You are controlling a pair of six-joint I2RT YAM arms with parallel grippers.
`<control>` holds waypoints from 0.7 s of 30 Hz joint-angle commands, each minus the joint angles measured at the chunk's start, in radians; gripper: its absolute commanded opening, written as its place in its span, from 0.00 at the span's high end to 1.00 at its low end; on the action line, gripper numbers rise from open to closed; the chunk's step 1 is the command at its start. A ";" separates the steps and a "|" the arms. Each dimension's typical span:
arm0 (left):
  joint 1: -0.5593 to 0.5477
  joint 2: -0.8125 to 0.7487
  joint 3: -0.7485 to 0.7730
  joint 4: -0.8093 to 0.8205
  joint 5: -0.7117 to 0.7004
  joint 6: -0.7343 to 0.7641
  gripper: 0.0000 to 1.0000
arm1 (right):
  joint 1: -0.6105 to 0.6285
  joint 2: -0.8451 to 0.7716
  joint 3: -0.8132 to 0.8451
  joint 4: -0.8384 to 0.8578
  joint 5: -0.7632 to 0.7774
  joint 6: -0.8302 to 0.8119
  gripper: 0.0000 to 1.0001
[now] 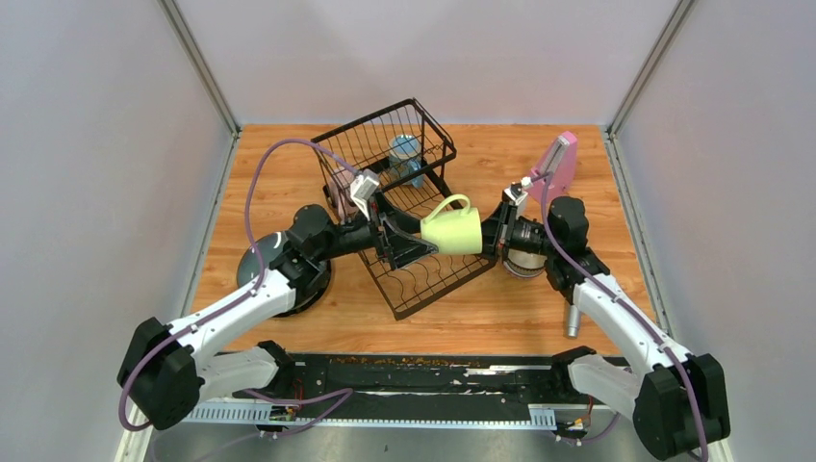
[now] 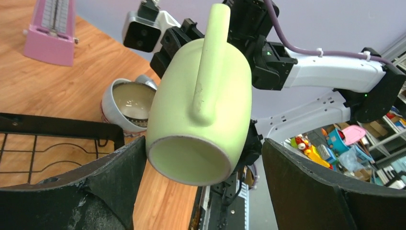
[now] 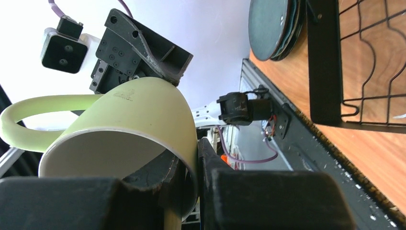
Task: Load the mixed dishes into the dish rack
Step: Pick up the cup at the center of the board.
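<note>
Tabletop [image 1: 279,168] rack basket [image 1: 348,144]: seemingly blue mug [image 1: 406,157]

The orange-brown wooden counter [image 1: 481,154] carries a large black wire dish rack [image 1: 435,276], set askew near its middle. Left of the rack lies a stack of dark blue-grey plates [image 1: 252,262], and just right of it sits a white bowl with a patterned band [image 1: 524,264]. A pink pyramid-shaped metronome [image 1: 561,162] stands at the far right. A silver-grey microphone [image 1: 573,320] lies near the right front edge.

L pincer [image 1: 421,246] wide; R pincer [image 1: 489,237] tight
</note>
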 commanded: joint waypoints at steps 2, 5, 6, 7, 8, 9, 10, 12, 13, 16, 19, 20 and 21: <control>-0.042 0.030 0.066 0.038 0.037 0.012 0.07 | 0.019 0.032 0.055 0.114 -0.055 0.096 1.00; -0.043 0.039 0.080 0.059 0.035 0.007 0.14 | 0.023 0.035 0.056 0.109 -0.040 0.079 1.00; -0.043 0.047 0.088 0.032 0.039 0.013 0.17 | 0.023 0.036 0.049 0.127 -0.036 0.087 1.00; -0.043 0.051 0.100 0.014 0.040 0.025 0.24 | 0.023 0.040 0.045 0.141 -0.038 0.096 1.00; -0.043 0.056 0.102 -0.004 0.041 0.027 0.28 | 0.023 0.046 0.045 0.149 -0.044 0.102 1.00; -0.044 0.057 0.095 0.010 0.039 0.020 0.35 | 0.023 0.056 0.046 0.152 -0.052 0.104 1.00; -0.044 0.053 0.089 0.025 0.032 0.013 0.38 | 0.023 0.063 0.047 0.152 -0.062 0.106 1.00; -0.044 0.052 0.065 0.059 0.027 -0.004 0.44 | 0.023 0.074 0.044 0.167 -0.080 0.118 1.00; -0.045 0.054 0.065 0.065 0.029 -0.011 0.39 | 0.024 0.078 0.042 0.179 -0.088 0.125 1.00; -0.049 0.061 0.067 0.068 0.041 -0.013 0.22 | 0.024 0.086 0.049 0.173 -0.096 0.121 1.00; -0.056 0.072 0.071 0.069 0.048 -0.013 0.25 | 0.026 0.077 0.057 0.135 -0.076 0.098 1.00; -0.056 0.074 0.071 0.070 0.048 -0.014 0.29 | 0.026 0.074 0.056 0.130 -0.073 0.095 1.00; -0.057 0.075 0.069 0.069 0.044 -0.014 0.37 | 0.026 0.073 0.053 0.129 -0.072 0.095 1.00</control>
